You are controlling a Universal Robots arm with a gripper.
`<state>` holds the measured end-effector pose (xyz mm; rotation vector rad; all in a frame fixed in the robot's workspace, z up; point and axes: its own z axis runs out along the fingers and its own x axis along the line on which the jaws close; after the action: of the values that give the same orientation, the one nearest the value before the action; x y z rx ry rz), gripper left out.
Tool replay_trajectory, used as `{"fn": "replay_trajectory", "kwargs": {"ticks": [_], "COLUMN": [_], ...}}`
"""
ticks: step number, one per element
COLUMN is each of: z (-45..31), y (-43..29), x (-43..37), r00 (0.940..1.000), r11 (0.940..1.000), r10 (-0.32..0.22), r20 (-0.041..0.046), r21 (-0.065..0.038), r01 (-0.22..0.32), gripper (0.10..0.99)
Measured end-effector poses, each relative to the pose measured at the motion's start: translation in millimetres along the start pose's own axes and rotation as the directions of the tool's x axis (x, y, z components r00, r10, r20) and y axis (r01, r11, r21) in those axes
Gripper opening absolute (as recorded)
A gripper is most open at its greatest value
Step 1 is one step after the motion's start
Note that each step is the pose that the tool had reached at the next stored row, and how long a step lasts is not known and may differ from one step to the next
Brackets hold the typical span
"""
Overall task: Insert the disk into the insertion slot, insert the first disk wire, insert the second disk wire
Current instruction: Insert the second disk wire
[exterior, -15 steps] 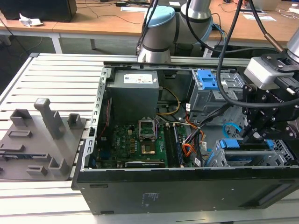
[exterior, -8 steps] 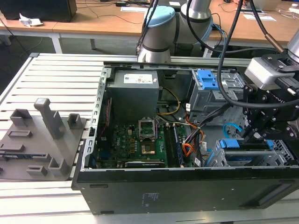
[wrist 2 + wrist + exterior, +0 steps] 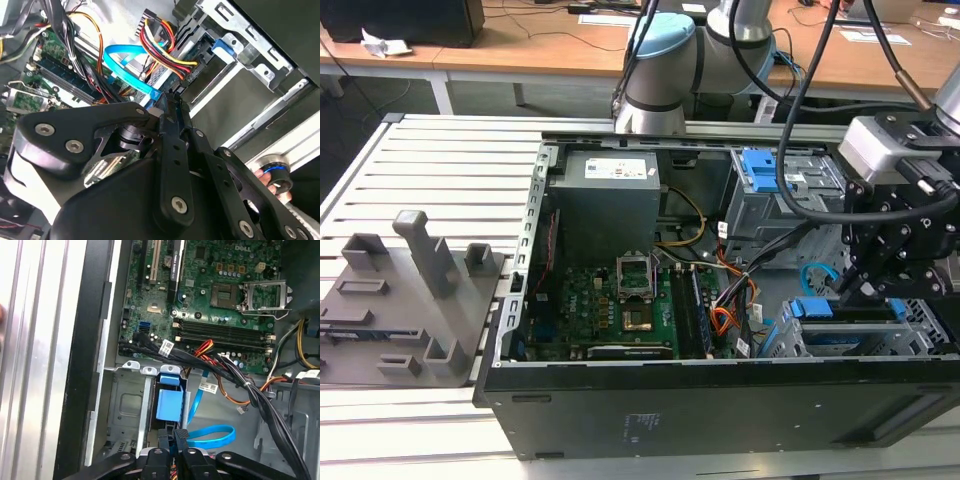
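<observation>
The disk (image 3: 170, 407), in its bright blue carrier, sits inside the insertion slot (image 3: 125, 405), a low grey cage at the case's near corner on the exterior view's right (image 3: 920, 320). My gripper (image 3: 173, 436) hangs right over the disk's end (image 3: 812, 308), fingers pinched close together. The second disk wire (image 3: 212, 436), a flat light-blue cable, loops beside the disk and its end runs in between my fingertips (image 3: 170, 97). The first disk wire (image 3: 167, 42), a red, orange and black bundle, ends in a dark plug (image 3: 192, 75) at the disk's edge, just beyond my fingers.
The green motherboard (image 3: 220, 295) and a thick black cable bundle (image 3: 250, 385) lie beside the cage. A taller grey cage with a blue latch (image 3: 760, 170) and the power supply (image 3: 610, 200) stand further back. Grey fixtures (image 3: 420, 260) sit on the table at the exterior view's left.
</observation>
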<state>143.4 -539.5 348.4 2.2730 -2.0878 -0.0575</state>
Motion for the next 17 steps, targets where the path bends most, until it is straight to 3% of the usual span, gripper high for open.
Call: {"fn": "replay_trajectory", "kwargs": {"ticks": [6,9,11,17], "z": [0.2,0.4,0.4,4.3], "y": [0.0,-0.1,-2.9,-6.4], "x": [0.0,0.0,0.3,-0.4], "r00": [0.994,0.9836,0.9811,0.982], "r11": [0.9941,0.9836,0.9811,0.982], "r10": [0.109,0.18,0.193,0.189], "r20": [0.0048,0.0075,0.0082,0.0078], "r21": [-0.001,-0.003,-0.003,-0.003], "r01": [-0.109,-0.18,-0.193,-0.189], "gripper": [0.165,0.165,0.165,0.165]}}
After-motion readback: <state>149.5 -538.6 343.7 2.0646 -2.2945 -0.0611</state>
